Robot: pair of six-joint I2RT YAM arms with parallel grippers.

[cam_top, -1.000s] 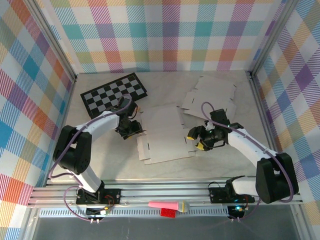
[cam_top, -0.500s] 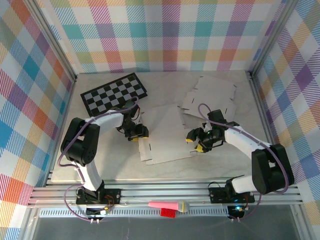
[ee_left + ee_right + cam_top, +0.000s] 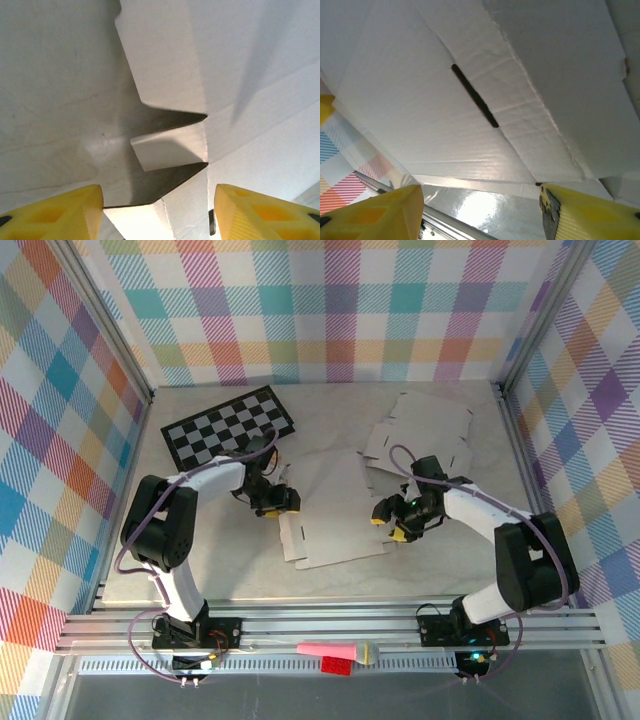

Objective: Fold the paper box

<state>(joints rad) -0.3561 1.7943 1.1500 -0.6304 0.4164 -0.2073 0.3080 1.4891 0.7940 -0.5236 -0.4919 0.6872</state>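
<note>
From above, the checkerboard mat lies at the far left of the worktop, and the left gripper sits just in front of its right end, at the left edge of the paper box. The box is a flat pale cardboard blank in the middle of the worktop, between the two arms. The left wrist view gives what the overhead cannot. The yellow fingertips stand spread wide, pinching nothing. Between and beyond them is the box's notched edge, where a small tab juts from the cutout over shadowed worktop. Seen from above, the blank looks about as wide as it is deep, so its long axis is hard to call. Its edges are turned slightly off the worktop's sides, the notched flap side facing left and the opposite side facing right. The right gripper is at that right edge. Its wrist view shows its yellow fingers also spread with nothing between them, and a dark narrow slot cut slantwise in the creased panel ahead. A second cardboard blank lies unfolded at the far right, behind the right arm.
</note>
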